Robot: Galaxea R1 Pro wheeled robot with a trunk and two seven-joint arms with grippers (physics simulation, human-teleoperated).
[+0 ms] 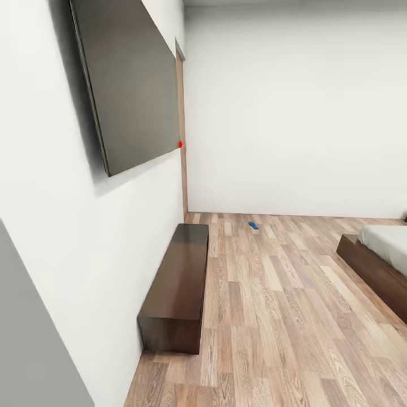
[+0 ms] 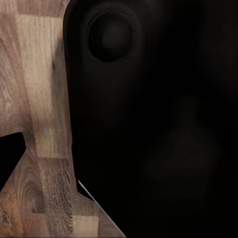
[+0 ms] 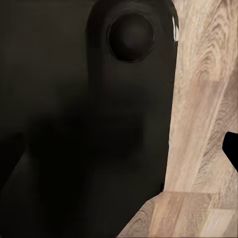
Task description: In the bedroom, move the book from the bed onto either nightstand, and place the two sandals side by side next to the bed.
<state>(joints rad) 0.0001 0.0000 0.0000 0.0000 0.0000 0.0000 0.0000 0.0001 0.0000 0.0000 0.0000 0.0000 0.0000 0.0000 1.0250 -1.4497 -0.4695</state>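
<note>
One blue sandal [image 1: 252, 225] lies on the wood floor [image 1: 271, 305] far ahead, close to the back wall [image 1: 294, 107]. The bed [image 1: 380, 257] juts in at the right edge, grey mattress on a dark frame. A long dark bench [image 1: 178, 285] sits along the left wall under a dark panel [image 1: 130, 79]. Both wrist cameras face black robot casing over floorboards, so I cannot tell how either gripper's fingers stand, nor how far they are from the sandal.
</note>
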